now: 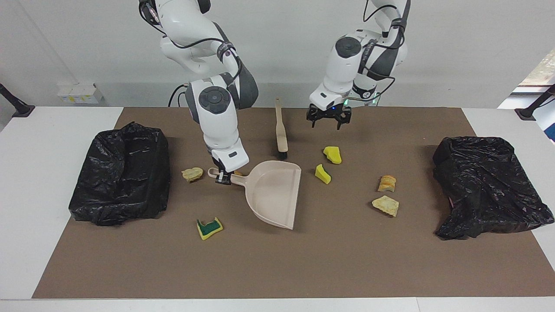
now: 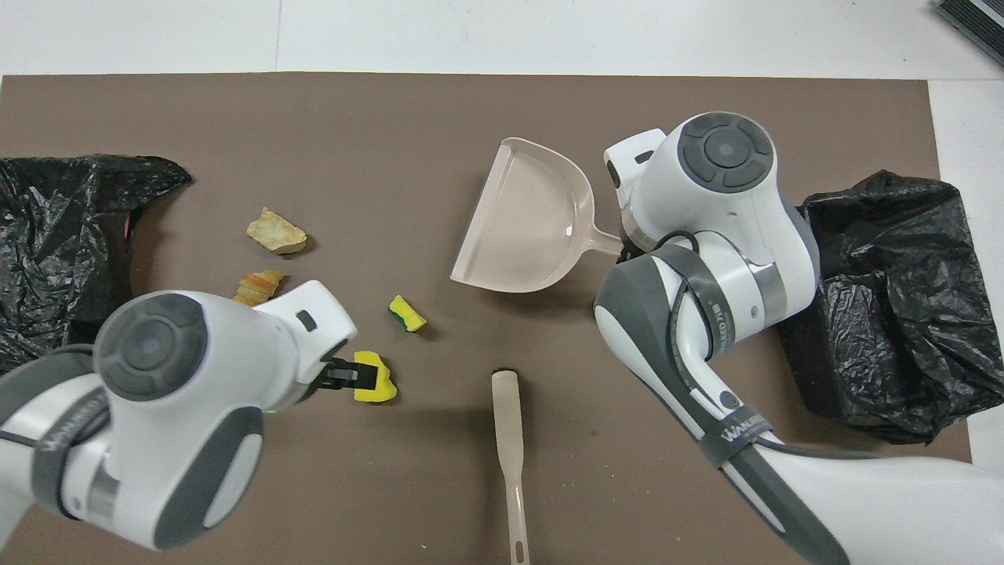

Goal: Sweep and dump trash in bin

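Observation:
My right gripper (image 1: 223, 175) is shut on the handle of the beige dustpan (image 1: 273, 193), which is held up above the mat with its mouth toward the left arm's end. My left gripper (image 1: 328, 121) hangs open over the mat beside the beige brush (image 1: 281, 130), above a yellow sponge chunk (image 1: 332, 154). Trash is scattered about: a second yellow piece (image 1: 322, 173), two bread-like lumps (image 1: 386, 183) (image 1: 385, 205), a tan lump (image 1: 192, 173) and a yellow-and-green sponge (image 1: 210, 227). In the overhead view the dustpan (image 2: 525, 220) and brush (image 2: 508, 439) show.
A black bag-lined bin (image 1: 121, 173) stands open at the right arm's end of the brown mat. Another black bag (image 1: 485, 186) lies crumpled at the left arm's end. White table surrounds the mat (image 1: 303, 268).

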### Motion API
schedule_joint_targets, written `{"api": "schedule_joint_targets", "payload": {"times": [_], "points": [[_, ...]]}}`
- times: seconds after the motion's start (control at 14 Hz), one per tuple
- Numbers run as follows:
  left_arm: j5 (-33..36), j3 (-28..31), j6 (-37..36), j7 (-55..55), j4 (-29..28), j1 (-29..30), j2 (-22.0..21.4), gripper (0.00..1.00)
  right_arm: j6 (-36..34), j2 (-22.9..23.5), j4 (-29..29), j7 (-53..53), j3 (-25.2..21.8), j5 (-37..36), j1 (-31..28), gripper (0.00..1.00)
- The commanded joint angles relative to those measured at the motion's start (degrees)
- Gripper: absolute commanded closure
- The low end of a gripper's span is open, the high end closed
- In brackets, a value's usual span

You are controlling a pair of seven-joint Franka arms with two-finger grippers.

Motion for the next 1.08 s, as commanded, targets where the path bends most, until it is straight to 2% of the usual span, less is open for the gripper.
{"api": "schedule_joint_targets", "payload": {"times": [0.0, 0.14, 0.29, 0.5, 0.57, 0.65, 0.72, 0.79, 0.86, 1.0], "points": [[-0.04, 1.27, 5.36, -9.58, -0.91, -8.37, 3.42, 0.0, -1.49, 3.67, 4.51, -4.46, 0.63, -4.12, 0.77, 1.0], [-0.04, 1.27, 9.14, -14.77, -0.91, -14.43, 5.7, 0.0, -0.97, 4.73, 4.52, -5.08, 0.72, -7.36, 1.82, 1.0], [-0.04, 1.27, 10.82, -17.78, -1.44, -17.61, 6.59, 0.0, -0.35, 5.08, 4.17, -4.73, 0.72, -8.17, 3.32, 1.0], [-0.13, 1.18, 11.96, -19.54, -1.53, -19.72, 8.69, 0.0, 2.8, 4.82, 2.25, -3.86, 0.72, -7.82, 3.85, 1.0], [-0.21, 1.18, 11.79, -19.54, -1.53, -19.91, 8.79, 0.04, 3.51, 4.56, 1.1, -2.98, 0.72, -7.91, 4.02, 1.0], [-0.21, 1.18, 11.62, -19.72, -1.61, -19.91, 8.79, 0.25, 3.6, 4.38, 0.74, -2.62, 0.72, -7.99, 4.11, 1.0], [-0.21, 1.18, 11.18, -19.81, -1.61, -19.99, 8.7, 0.66, 3.34, 4.21, 0.74, -2.53, 0.72, -8.0, 4.29, 1.0], [-0.3, 1.27, 11.0, -19.46, -1.61, -20.0, 8.7, 0.95, 3.17, 4.03, 0.48, -2.53, 0.72, -8.0, 4.29, 1.0], [-0.3, 1.27, 10.91, -19.54, -1.7, -19.91, 8.7, 1.0, 3.08, 4.03, 0.47, -2.53, 0.72, -8.0, 4.64, 1.0], [-0.3, 1.27, 10.83, -18.93, -2.4, -19.91, 8.35, 1.0, 2.9, 3.77, 0.12, -1.4, 0.72, -7.82, 5.08, 1.0]]}}
